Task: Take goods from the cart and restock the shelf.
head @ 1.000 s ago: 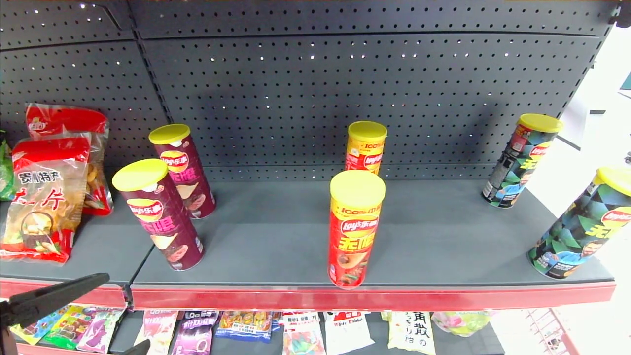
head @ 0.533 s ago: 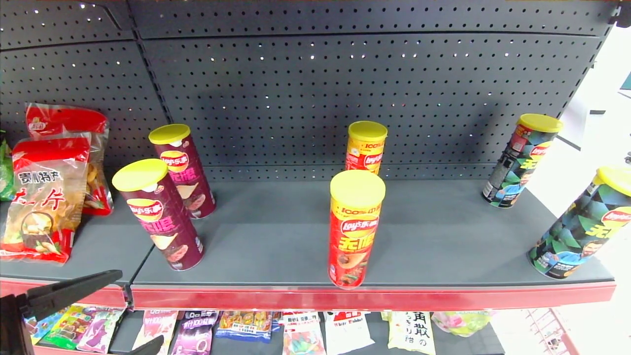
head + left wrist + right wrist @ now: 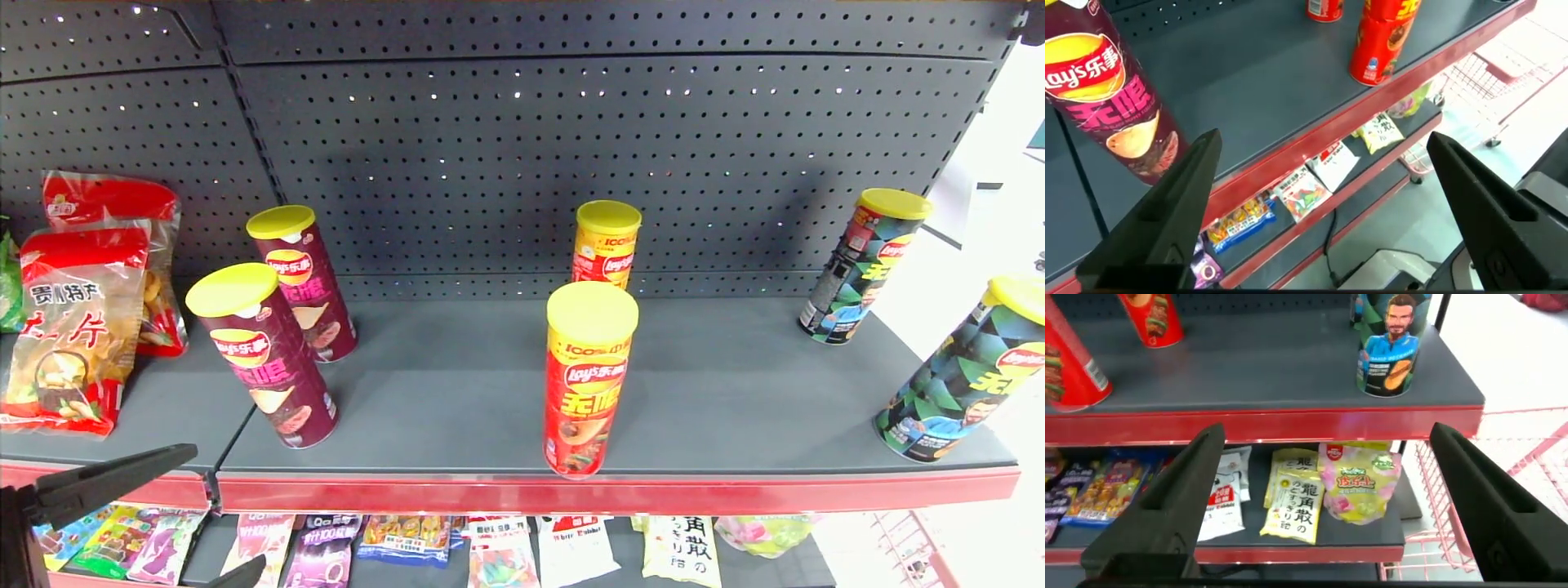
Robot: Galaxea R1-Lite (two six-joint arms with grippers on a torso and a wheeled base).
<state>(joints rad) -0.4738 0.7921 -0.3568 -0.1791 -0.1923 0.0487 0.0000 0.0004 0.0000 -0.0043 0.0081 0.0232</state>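
Goods: six chip cans with yellow lids, all standing on their bases on the shelf (image 3: 490, 392); neither gripper holds one.
Centre pair: red can (image 3: 586, 384) at the front edge, middle of the head view. The yellow can (image 3: 606, 243) stands behind it near the back panel, apart from it.
Left pair: front maroon can (image 3: 261, 359) left of centre, near the front edge. The rear maroon can (image 3: 304, 282) stands behind it and slightly right, not touching.
Right pair: rear teal can (image 3: 865, 265) at the right, toward the back. The front teal can (image 3: 963, 371) is at the right edge of the frame, on the shelf's front corner.
Cart: pink wire frame (image 3: 906, 543), lower right corner of the head view, below the shelf's end.
Left gripper (image 3: 227, 505): lower left corner of the head view, in front of and below the lip (image 3: 612, 494). Its fingers are spread wide with nothing between them.
Right gripper (image 3: 1327, 429): fingers spread wide with nothing between them. It faces the shelf's right end, with the front teal can beyond it.
Lip: red strip along the shelf's front edge.
Pegboard (image 3: 522, 163): dark perforated panel behind the cans.
Bags (image 3: 69, 327): red snack bags at the left edge of the frame, left of the maroon cans.
Packets (image 3: 490, 547): row of small packets on the tier below, along the bottom of the frame.
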